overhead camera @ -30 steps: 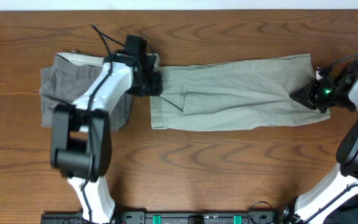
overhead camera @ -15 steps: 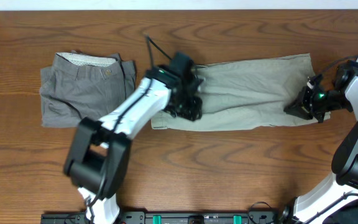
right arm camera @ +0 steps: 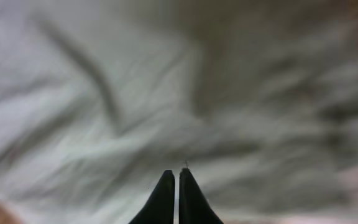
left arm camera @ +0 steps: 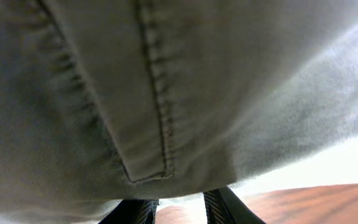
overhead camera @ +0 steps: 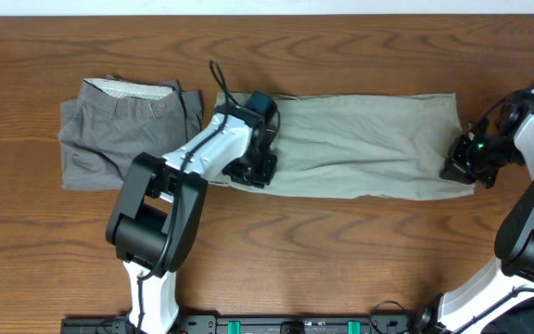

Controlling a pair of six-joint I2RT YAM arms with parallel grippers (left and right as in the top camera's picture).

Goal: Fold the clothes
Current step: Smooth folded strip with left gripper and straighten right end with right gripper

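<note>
Khaki shorts: spread flat, long edges straight, wide table beyond them. Grey shorts lie folded just beside its left end. Left gripper at its left edge, jaw state untellable under cloth; right gripper pinched on its right hem.

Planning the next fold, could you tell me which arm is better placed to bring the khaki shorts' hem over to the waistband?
Right, probably: the right claw is shut at the khaki shorts' hem corner; the left claw sits at the waistband end.

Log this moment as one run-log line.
khaki shorts: stretched flat, centre | grey shorts: folded, far left | left gripper: on khaki waist end, grip unclear | right gripper: shut on khaki leg hem
</note>
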